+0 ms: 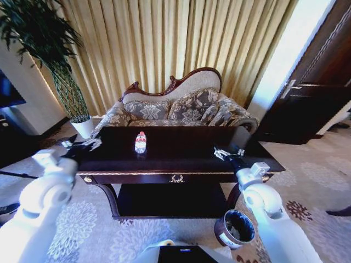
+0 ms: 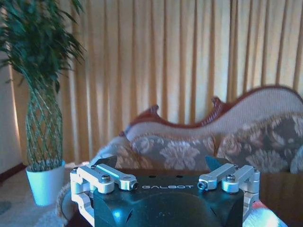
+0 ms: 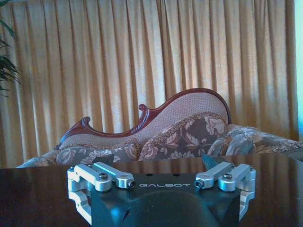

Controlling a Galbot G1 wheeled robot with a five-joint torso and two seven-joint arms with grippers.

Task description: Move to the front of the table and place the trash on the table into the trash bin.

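Note:
The dark glossy table (image 1: 181, 164) stands right in front of me. A small clear bottle with a red label (image 1: 141, 142), one piece of the trash, stands upright on its top, left of centre. My left gripper (image 1: 82, 145) hovers over the table's left end, open and holding nothing; its spread fingers (image 2: 106, 161) point toward the sofa. My right gripper (image 1: 225, 153) hangs over the right front part of the tabletop (image 3: 38, 189), also open and holding nothing, with its fingers (image 3: 210, 161) wide apart. The round dark trash bin (image 1: 236, 227) sits on the carpet by the table's front right leg.
A carved-back floral sofa (image 1: 181, 109) stands close behind the table, before gold curtains. A tall plant in a white pot (image 1: 83, 126) is at the back left. A dark door (image 1: 318, 82) is at the right. Patterned carpet lies all around.

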